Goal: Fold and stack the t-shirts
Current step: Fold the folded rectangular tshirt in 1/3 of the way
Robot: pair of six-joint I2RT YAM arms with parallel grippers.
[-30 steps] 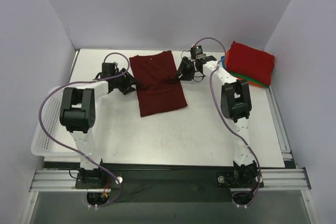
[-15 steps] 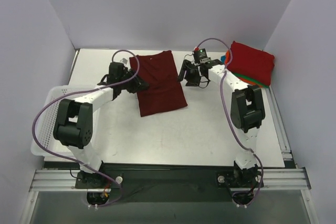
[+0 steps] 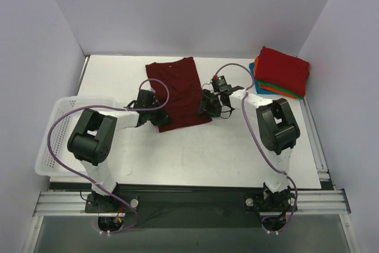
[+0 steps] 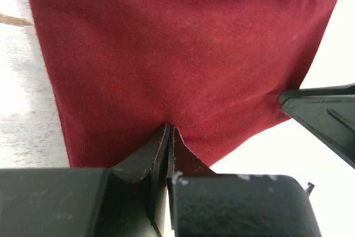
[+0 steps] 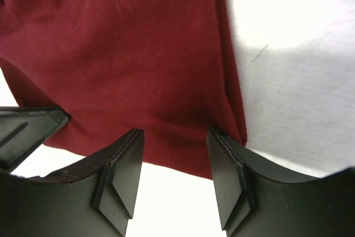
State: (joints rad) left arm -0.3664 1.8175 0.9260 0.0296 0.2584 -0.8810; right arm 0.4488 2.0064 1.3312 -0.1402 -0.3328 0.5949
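A dark maroon t-shirt point(image 3: 177, 87), folded into a long strip, lies flat at the middle back of the table. My left gripper point(image 3: 162, 119) sits at its near left corner; in the left wrist view the gripper point(image 4: 168, 132) has its jaws pressed together on the shirt's point(image 4: 177, 43) near hem, which puckers at the tips. At the near right corner my right gripper point(image 3: 205, 107) stands open. The right wrist view shows its fingers point(image 5: 222, 142) astride the hem of the shirt point(image 5: 122, 43), nothing pinched. A stack of folded t-shirts point(image 3: 283, 69), bright red on top, rests at the back right.
A white mesh basket point(image 3: 50, 140) hangs over the table's left edge. White walls close in the back and both sides. Each wrist view shows the other gripper's dark finger at the frame edge, in the left wrist view at right point(image 4: 324, 116).
Both grippers moved from beside the shirt's middle down to its near corners. The left jaws closed on the hem; the right jaws stand wider apart than a second ago.
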